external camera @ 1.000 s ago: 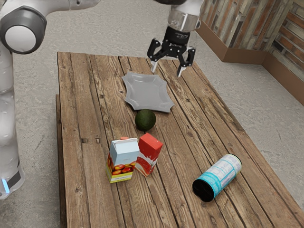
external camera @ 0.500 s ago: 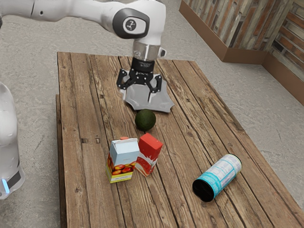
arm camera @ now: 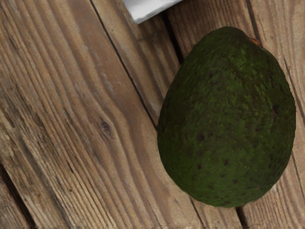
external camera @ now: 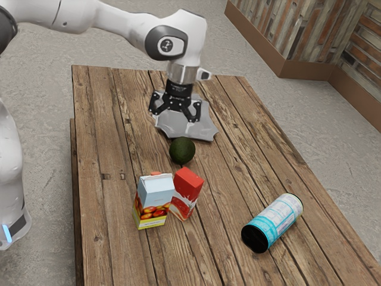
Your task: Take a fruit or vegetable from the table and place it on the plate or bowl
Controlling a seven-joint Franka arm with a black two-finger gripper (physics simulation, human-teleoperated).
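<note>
End effector (external camera: 175, 114) is spread, fingers pointing down over the avocado, by the grey plate (external camera: 201, 127). I can't tell from this angle whether the tips touch the plate.

The avocado (external camera: 182, 150) is on the counter (external camera: 101, 125), just in front of the plate's near edge. It sits close to the plate but doesn't overlap it. It's dark green and lies on its side.

Wrist view has the avocado (arm camera: 228, 119) right under the hand, resting across the plank seams of the counter (arm camera: 71, 119). Its stem end points to the upper right, away from a white-grey corner of the plate (arm camera: 147, 7), with a strip of bare wood between them.

Other items, all nearer the camera in the exterior view:
- The juice carton (external camera: 152, 201), with fruit print and a blue-white top, stands upright.
- The red carton (external camera: 186, 193) is touching or just beside it on the exterior view's right, tilted slightly.
- The canister (external camera: 272, 222), teal and white, lies on its side well apart from the cartons, toward the exterior view's right. Its dark end faces the camera.
</note>
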